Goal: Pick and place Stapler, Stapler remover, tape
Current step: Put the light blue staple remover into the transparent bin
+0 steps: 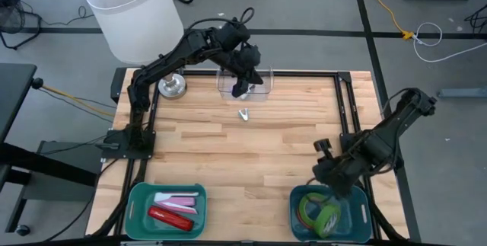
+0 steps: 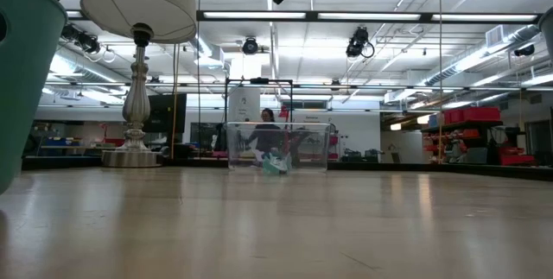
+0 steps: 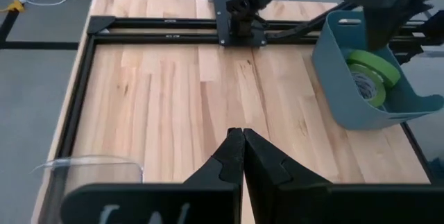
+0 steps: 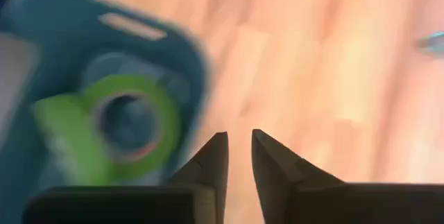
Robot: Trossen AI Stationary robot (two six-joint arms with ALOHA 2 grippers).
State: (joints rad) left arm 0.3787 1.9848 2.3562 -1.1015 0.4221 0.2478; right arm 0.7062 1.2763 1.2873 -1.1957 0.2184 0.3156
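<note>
hovering right hand [image 4: 239, 156] slightly parted by tape [image 4: 104, 123] bin, left hand [image 3: 238, 151] clenched empty

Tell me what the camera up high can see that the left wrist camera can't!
Only the high view shows the green bin holding a red stapler, the lamp, a small metal thing on the table, and the whole left arm reaching over the clear box.

Only the left wrist view shows the left pincer up close, its fingers pressed shut.

Both show the wooden table, the blue bin with green tape inside, and the right arm beside it.
</note>
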